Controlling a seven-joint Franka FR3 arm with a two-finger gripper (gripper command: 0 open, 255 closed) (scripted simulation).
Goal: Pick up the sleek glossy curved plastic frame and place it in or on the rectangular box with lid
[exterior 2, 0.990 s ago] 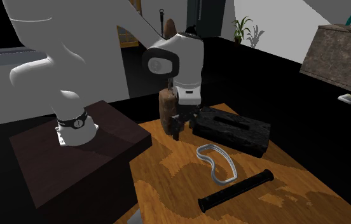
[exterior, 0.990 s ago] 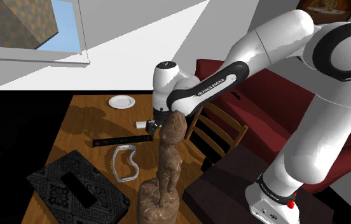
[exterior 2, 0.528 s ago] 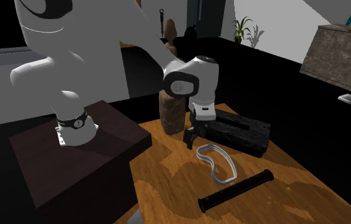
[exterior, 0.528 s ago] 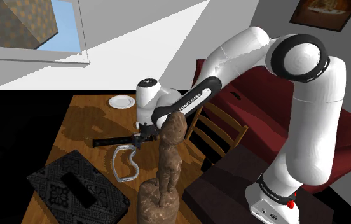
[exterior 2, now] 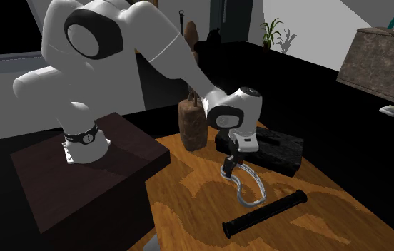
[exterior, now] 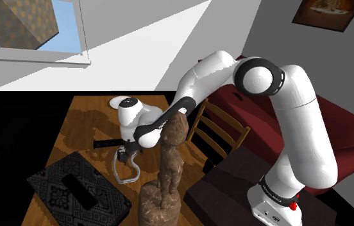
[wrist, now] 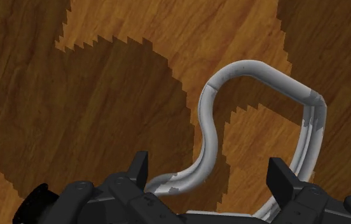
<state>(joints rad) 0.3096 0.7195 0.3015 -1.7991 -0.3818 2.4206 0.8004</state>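
A grey glossy curved frame (exterior: 126, 172) (exterior 2: 251, 187) lies flat on the wooden table (exterior: 79, 125). My gripper (exterior: 126, 156) (exterior 2: 229, 168) hangs low over the frame's end nearest the black rod, fingers pointing down and open. In the wrist view the two black fingertips (wrist: 140, 170) stand wide apart over that looped end of the frame (wrist: 213, 121), and I cannot tell whether they touch it. The dark patterned rectangular box (exterior: 73, 189) (exterior 2: 270, 147) sits on the table just beyond the frame's other end.
A tall brown statue (exterior: 169, 170) (exterior 2: 191, 123) stands close beside the frame and the arm. A black rod (exterior: 104, 142) (exterior 2: 265, 212) lies past the frame. A white plate (exterior: 122, 102) sits at the table's far end. A wooden chair (exterior: 224, 131) and red sofa (exterior: 265, 103) flank the table.
The arm has stretched out and down, carrying the open gripper from beside the statue's top to just above the frame's end. The frame, box and rod have not moved.
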